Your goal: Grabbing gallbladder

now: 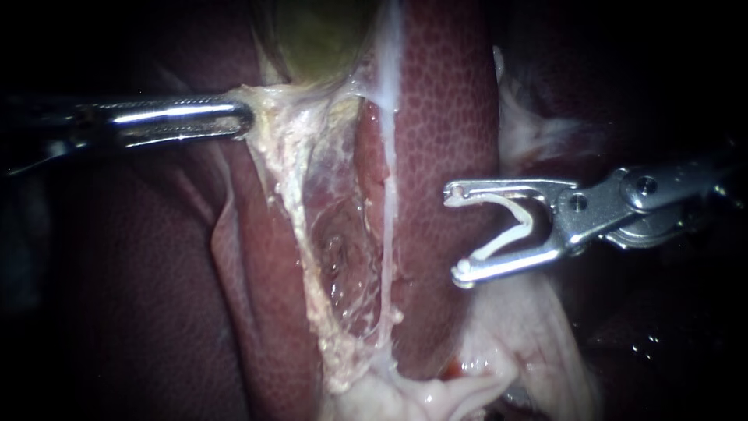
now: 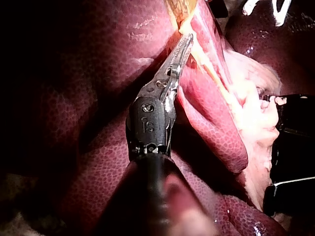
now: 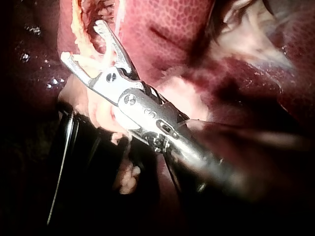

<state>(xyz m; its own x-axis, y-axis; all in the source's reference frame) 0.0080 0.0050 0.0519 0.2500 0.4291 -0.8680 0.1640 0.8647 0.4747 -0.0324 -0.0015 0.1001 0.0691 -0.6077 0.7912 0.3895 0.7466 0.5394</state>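
Gallbladder sits greenish at the endoscope view's top, its long axis running up out of view and its narrow end pointing down. The left instrument pinches the gallbladder's pale lower edge. Over the liver, the right instrument holds a white clip between spread jaws.

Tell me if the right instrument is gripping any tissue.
No, the right instrument holds only a white clip between its wide-set jaws.
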